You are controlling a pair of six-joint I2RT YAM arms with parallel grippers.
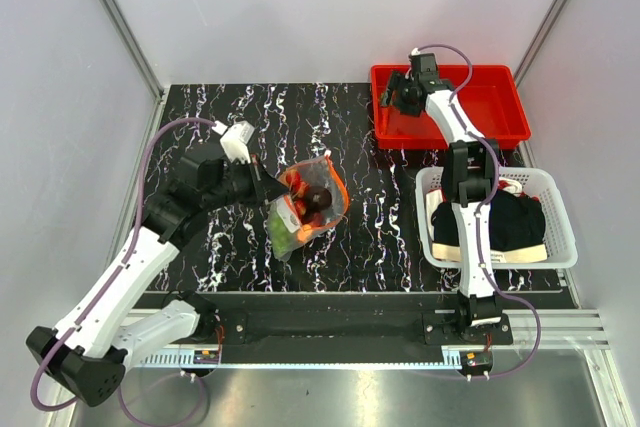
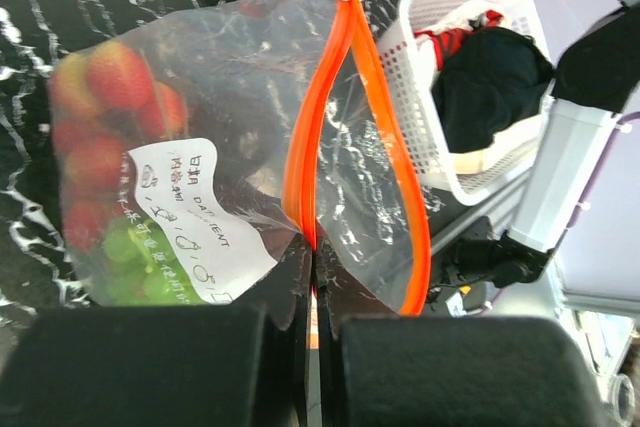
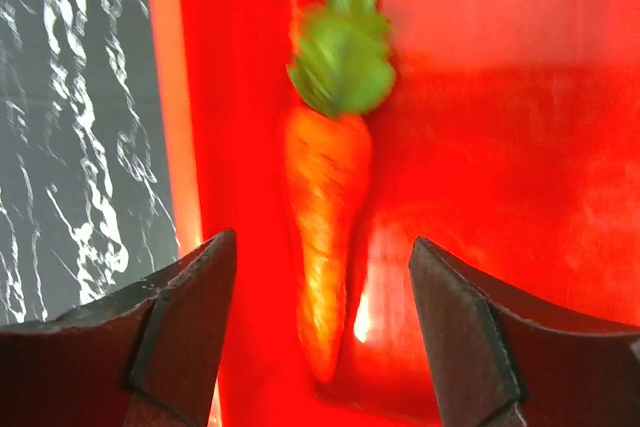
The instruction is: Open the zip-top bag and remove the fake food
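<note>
Plainly, the bag (image 1: 305, 212) is found over the middle of the table (image 1: 350, 247), with the red bin (image 1: 495, 107) to the bag's far right and the basket (image 1: 562, 232) to its near right. The bag is pinched partway along one side of its zip strip (image 2: 300, 147) by the left gripper (image 2: 312, 292), whose jaws are pressed together on it, and the mouth is held as an open loop. Tomatoes (image 2: 100, 117), green bits (image 2: 130, 257) and a dark piece (image 1: 318, 197) are seen inside. The right gripper (image 3: 320, 242) hangs over the bin, well apart from the bag, jaws spread and empty, with the carrot (image 3: 325, 197) blurred below them. Trouble may be expected at the bag. So narrow a pinch could be lost if the film were snagged by incoming fingers, and the bag dragged or dropped. Were it tipped mouth-down, food could be spilled onto the table.
</note>
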